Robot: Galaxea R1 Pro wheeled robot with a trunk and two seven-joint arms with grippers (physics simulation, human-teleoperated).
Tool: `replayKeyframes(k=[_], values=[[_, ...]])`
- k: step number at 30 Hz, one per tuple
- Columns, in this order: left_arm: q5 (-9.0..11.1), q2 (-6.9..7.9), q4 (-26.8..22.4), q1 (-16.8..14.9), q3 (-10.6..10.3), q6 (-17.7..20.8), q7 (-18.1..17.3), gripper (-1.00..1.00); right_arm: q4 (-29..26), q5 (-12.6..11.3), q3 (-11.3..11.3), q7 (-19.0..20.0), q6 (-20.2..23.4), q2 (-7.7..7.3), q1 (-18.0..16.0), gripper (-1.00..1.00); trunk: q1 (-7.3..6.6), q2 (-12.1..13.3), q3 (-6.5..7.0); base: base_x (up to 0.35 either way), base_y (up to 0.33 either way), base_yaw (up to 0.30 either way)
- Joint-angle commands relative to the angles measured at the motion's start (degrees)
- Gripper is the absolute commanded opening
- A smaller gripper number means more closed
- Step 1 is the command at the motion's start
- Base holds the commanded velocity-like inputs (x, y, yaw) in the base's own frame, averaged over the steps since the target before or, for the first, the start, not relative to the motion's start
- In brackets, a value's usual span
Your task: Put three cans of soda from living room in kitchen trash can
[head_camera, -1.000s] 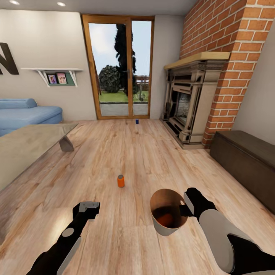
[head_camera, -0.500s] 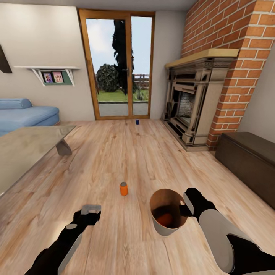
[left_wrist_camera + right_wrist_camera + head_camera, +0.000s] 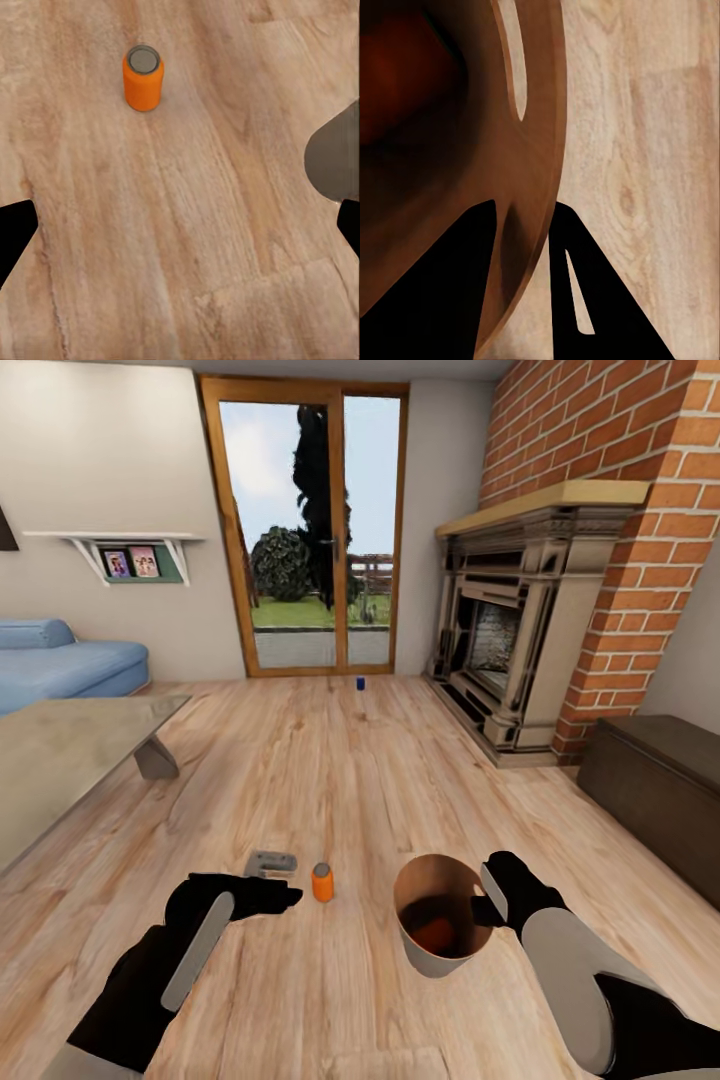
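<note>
One orange soda can (image 3: 321, 882), no label legible, stands just beyond the left end effector (image 3: 272, 863), fingers apart; the right end effector (image 3: 486, 905) clamps the trash can (image 3: 440, 957) rim, another orange can (image 3: 435, 934) inside

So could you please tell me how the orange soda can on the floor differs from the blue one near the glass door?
The orange can stands close in front of the robot, right beside the left tool; the blue can stands far off by the glass door. The orange one's silvery top is plain to see; the blue one is too small for detail. Both stand upright on the wood floor.
</note>
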Motion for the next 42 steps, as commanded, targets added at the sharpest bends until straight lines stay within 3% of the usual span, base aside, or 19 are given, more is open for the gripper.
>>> replayKeyframes(k=[1, 9, 12, 20, 22, 26, 32, 42], values=[[0.6, -0.04, -0.3, -0.8, 0.0, 1.2, 0.0, 1.00, 0.0, -0.4, -0.1, 0.1, -0.1, -0.06, 0.0, -1.00, 0.00, 0.0, 0.00, 0.324, 0.000, 0.000], [1.6, -0.30, -0.7, -3.7, 0.0, 1.6, 0.1, 1.00, 0.0, -0.3, -0.1, 0.1, -0.1, -0.54, 0.0, -1.00, 0.00, 0.0, 0.00, 0.324, 0.000, 0.000], [1.7, -0.36, -0.6, -4.4, 0.1, 1.6, 0.1, 1.00, -0.6, -0.2, -0.1, 0.1, -0.1, -1.43, 0.0, -1.00, 0.00, 0.0, 0.00, 0.325, 0.000, 0.000], [1.7, -0.32, -0.6, -4.5, 0.1, 1.6, 0.1, 1.00, -2.3, -0.3, -0.2, 0.2, -0.1, -6.58, 0.0, -1.00, 0.00, 0.0, 0.00, 0.300, 0.000, 0.000], [1.7, -0.30, -0.6, -4.5, 0.1, 1.6, 0.1, 1.00, -2.5, -0.3, -0.3, 0.5, -0.1, -8.70, 0.0, -1.00, 0.00, 0.0, 0.00, 0.085, 0.000, 0.000], [1.7, -0.30, -0.4, -4.5, 0.1, 1.6, 0.3, 1.00, -2.6, -0.5, -0.5, 0.9, -0.1, -10.69, 0.0, -1.00, 0.00, 0.0, 0.00, 0.033, 0.000, 0.000], [1.6, -0.29, -0.2, -4.4, 0.1, 1.6, 0.5, 1.00, -3.1, -0.5, -0.7, 1.0, -0.1, -11.40, 0.0, -1.00, 0.00, 0.0, 0.00, 0.007, 0.000, 0.000], [1.6, -0.72, 2.2, -4.6, 0.0, 1.6, 0.6, 1.00, -3.4, -0.6, -0.6, 0.5, -0.1, -11.00, 0.0, -1.00, 0.00, 0.0, 0.00, 0.199, 0.000, 0.000]])
